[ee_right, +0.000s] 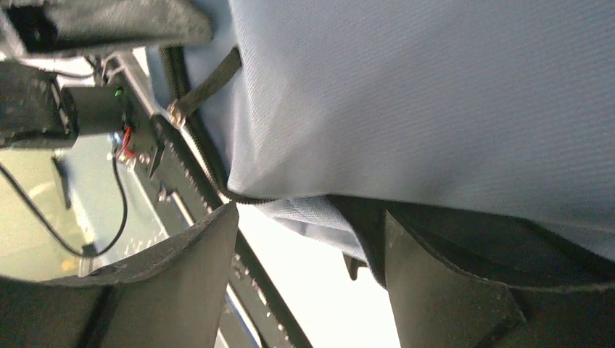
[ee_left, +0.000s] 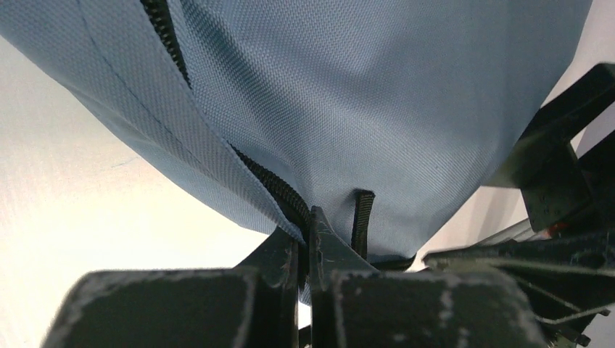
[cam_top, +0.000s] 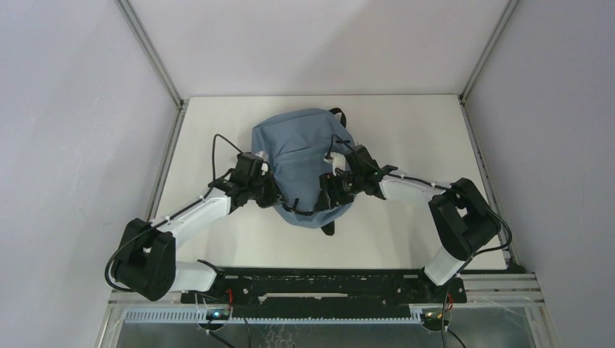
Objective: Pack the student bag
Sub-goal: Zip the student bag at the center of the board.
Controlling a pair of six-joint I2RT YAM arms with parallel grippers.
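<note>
Left gripper (ee_left: 304, 235) clamps the near zippered edge of the student bag (cam_top: 301, 156); right gripper (ee_right: 310, 217), jaws apart, at its right side.

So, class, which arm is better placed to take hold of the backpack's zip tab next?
Probably right: the right claw is open beside the backpack, the zip tab in its view. The left claw is shut on the backpack's seam.

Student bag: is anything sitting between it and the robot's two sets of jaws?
Nothing visible. The left gripper has its jaws pinched shut on the student bag beside its zipper; the right gripper holds its jaws open close to the fabric.
</note>
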